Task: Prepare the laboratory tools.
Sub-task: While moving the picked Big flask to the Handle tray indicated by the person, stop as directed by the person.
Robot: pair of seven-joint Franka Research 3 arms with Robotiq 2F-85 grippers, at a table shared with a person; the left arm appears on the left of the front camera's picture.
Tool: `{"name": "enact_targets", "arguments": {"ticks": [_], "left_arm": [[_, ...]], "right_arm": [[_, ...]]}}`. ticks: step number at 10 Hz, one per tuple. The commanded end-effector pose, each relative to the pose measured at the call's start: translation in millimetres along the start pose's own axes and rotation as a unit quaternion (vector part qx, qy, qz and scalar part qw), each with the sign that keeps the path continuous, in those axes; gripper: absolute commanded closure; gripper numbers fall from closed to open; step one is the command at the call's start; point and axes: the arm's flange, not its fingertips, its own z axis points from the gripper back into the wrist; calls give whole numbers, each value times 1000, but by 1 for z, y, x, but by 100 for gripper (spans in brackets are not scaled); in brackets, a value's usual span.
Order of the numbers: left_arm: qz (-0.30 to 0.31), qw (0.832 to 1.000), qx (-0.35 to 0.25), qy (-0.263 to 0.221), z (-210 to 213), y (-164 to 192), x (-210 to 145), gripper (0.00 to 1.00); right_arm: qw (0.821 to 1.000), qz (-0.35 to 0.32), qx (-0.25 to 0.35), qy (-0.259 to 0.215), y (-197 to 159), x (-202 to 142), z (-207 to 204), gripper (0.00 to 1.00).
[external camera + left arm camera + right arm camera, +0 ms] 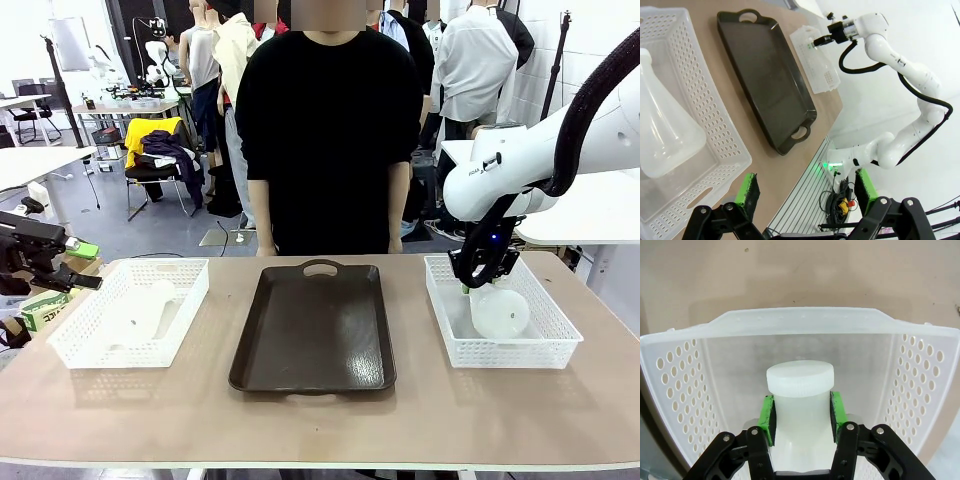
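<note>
The right wrist view gives us what the front view hides: the right gripper is clenched on the neck of a flask inside a basket, its cap pointing past the fingertips. The left gripper hangs released beside the brown worktop. Ahead of it a second flask lies on its side, neck pointing away. A person in black stands opposite.

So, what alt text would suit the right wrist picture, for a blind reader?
The right gripper presses its green pads against both sides of the neck of a capped flask, inside a white mesh basket on a tan table.
</note>
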Motion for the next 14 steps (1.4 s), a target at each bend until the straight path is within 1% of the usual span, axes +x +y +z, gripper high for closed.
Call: {"name": "enact_targets", "arguments": {"ticks": [1,14], "left_arm": [[-1,1000,-8,-4,3,-1,2,0],[-1,1000,-8,-4,3,-1,2,0]], "right_arm": [[1000,0,-1,0,0,0,-1,100],[1000,0,0,0,0,0,0,100]]}}
